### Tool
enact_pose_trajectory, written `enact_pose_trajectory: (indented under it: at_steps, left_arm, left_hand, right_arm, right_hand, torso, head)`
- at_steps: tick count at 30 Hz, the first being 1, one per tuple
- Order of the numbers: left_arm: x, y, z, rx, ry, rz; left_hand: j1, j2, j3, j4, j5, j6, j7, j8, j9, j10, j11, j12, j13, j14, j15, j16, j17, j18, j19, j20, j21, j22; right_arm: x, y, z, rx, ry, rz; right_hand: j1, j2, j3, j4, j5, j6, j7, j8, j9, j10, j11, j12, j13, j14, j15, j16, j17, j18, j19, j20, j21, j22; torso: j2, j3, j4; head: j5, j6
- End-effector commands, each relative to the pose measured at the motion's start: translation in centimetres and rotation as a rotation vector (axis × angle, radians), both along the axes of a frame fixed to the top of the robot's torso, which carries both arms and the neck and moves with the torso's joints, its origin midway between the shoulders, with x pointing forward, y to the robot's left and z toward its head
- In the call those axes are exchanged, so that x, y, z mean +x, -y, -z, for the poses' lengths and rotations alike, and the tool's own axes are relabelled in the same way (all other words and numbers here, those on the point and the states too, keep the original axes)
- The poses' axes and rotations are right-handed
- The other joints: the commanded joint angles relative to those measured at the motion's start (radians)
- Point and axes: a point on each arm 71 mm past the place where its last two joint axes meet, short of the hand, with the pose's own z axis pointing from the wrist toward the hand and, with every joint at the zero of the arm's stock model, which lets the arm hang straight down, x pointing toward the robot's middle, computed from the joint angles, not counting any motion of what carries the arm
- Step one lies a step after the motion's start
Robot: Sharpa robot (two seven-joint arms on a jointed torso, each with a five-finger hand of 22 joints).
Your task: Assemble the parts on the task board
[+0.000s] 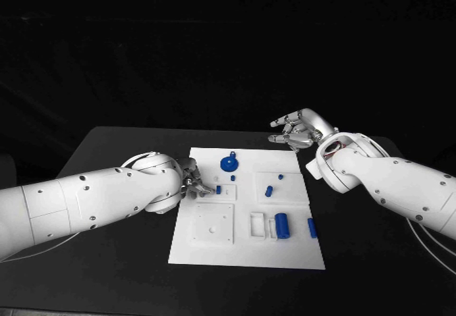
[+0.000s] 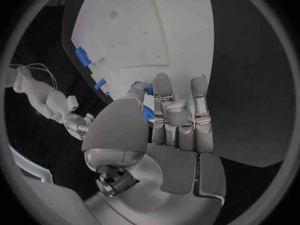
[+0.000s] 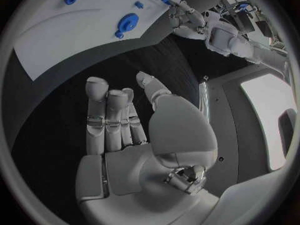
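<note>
Matte black desk, flat, no sheen. On it, centre, the task board: white rectangular plate, smooth, w/ shallow moulded recesses and raised square frames.

Nearest on board: a square white panel w/ small holes at its near-left part. Just right of it a narrow rectangular slot, then a blue cylinder lying lengthwise, stubby, rounded ends. Right of that, apart, a thin blue bar near the board's right edge.

Mid board: a small blue oval piece inside a square frame, a tiny blue peg just beyond it. Small blue block stands near the left edge, right by the left hand's fingertips; another tiny blue bit past it.

Left hand, silver metal w/ grey pads, at board's left edge. Fingers curled close together; wrist view shows blue pieces at its fingertips, but can't tell if it pinches one or just touches.

Far end of board: blue round disc w/ a small tab, looks like a knob/gear, lying flat.

Farthest: right hand, past the board's far-right corner, above desk. Released, nothing in it; fingers extended side by side, thumb apart.
</note>
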Motion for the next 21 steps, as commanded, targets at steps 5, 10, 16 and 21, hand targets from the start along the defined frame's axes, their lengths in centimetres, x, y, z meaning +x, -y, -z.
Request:
enact_pose_trajectory:
  at_steps: [5, 10, 16, 21]
  left_arm:
    - [-0.1, -0.2, 0.2, -0.005, 0.002, -0.002]
    - [0.0, -0.4, 0.1, -0.008, 0.009, -0.009]
    - [0.1, -0.8, 0.1, -0.017, 0.018, -0.021]
    - [0.1, -1.1, 0.1, -0.037, 0.016, -0.037]
  left_hand:
    - [-0.002, -0.014, 0.003, 0.019, -0.007, -0.004, 0.003, -0.003, 0.003, 0.051, -0.003, 0.001, 0.000, 0.001, -0.008, 0.000, -0.002, -0.011, 0.008, 0.002, -0.006, 0.019]
    - [-0.008, -0.023, 0.003, 0.038, -0.013, -0.004, 0.003, -0.002, 0.004, 0.051, -0.003, -0.001, 0.000, 0.001, -0.008, -0.002, -0.006, -0.012, 0.008, 0.001, -0.006, 0.019]
    - [-0.050, -0.048, 0.008, 0.088, -0.082, -0.005, 0.010, -0.011, -0.005, 0.051, 0.001, -0.006, -0.001, -0.001, -0.007, -0.010, -0.018, -0.013, 0.007, 0.001, -0.009, 0.018]
    - [-0.273, -0.067, 0.053, 0.098, -0.068, -0.007, 0.013, -0.019, -0.016, 0.051, 0.003, -0.016, -0.003, -0.003, -0.008, -0.020, -0.034, -0.014, 0.007, -0.001, -0.011, 0.018]
  right_arm:
    - [-0.1, -0.1, 0.0, -0.002, 0.004, -0.009]
    - [-0.1, -0.1, 0.1, -0.002, 0.003, -0.009]
    - [-0.1, 0.0, 0.2, -0.002, 0.001, -0.007]
    - [-0.1, 0.0, 0.2, -0.003, -0.001, -0.007]
  right_hand:
    - [0.001, -0.005, -0.001, -0.007, 0.004, -0.005, 0.002, -0.005, 0.000, 0.002, -0.003, 0.000, -0.002, -0.003, -0.003, -0.001, -0.001, 0.016, 0.032, 0.000, 0.001, 0.058]
    - [0.001, -0.005, -0.001, -0.007, 0.004, -0.005, 0.002, -0.005, 0.000, 0.002, -0.003, 0.000, -0.002, -0.003, -0.003, -0.001, -0.001, 0.016, 0.032, 0.000, 0.001, 0.058]
    - [-0.002, -0.003, -0.002, -0.008, 0.005, -0.006, 0.002, -0.005, 0.000, 0.001, -0.003, 0.000, -0.003, -0.003, -0.003, -0.001, -0.001, 0.016, 0.032, 0.000, -0.001, 0.057]
    - [-0.002, -0.003, 0.000, -0.009, 0.008, -0.007, 0.002, -0.006, 0.000, 0.001, -0.003, 0.000, -0.003, -0.003, -0.003, -0.001, -0.001, 0.016, 0.032, 0.000, 0.000, 0.057]
  torso:
    - [0.000, -0.0001, 0.0003]
    - [0.000, -0.0009, -0.0002]
    - [-0.001, -0.0002, 0.0004]
    - [0.000, -0.0001, 0.0004]
  head:
    - [-0.001, -0.001]
    - [-0.001, 0.000]
    - [-0.001, 0.005]
    - [0.002, 0.013]
